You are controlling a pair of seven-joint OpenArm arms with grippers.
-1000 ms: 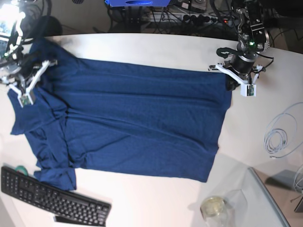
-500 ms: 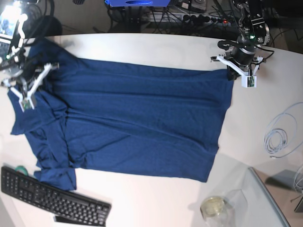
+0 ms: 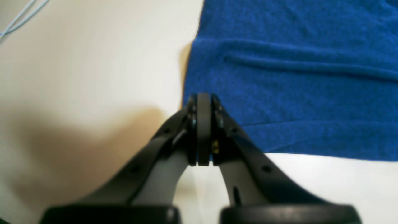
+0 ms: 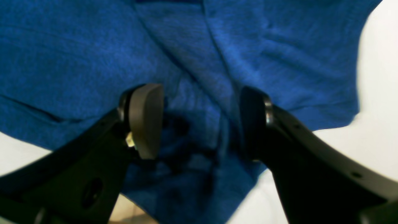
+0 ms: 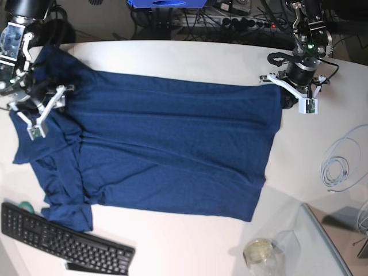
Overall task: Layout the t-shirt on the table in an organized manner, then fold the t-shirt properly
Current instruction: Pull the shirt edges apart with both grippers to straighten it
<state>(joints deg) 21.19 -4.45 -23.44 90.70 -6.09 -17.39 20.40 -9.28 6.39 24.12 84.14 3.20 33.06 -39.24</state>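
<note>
T-shirt [image 5: 167, 149] spread nearly flat across the table [image 5: 190, 60], one sleeve bunched beside the keyboard [image 5: 63, 238]
Right gripper [image 4: 202, 121] hangs over the rumpled shoulder cloth, jaws spread wide, nothing pinched; left gripper [image 3: 203, 130] sits pressed together, pinching the hem corner

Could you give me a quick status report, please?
Left gripper shut, holding the hem corner. Right gripper open over the t-shirt. Shirt spread on table, sleeve end bunched. Keyboard nearby.
</note>
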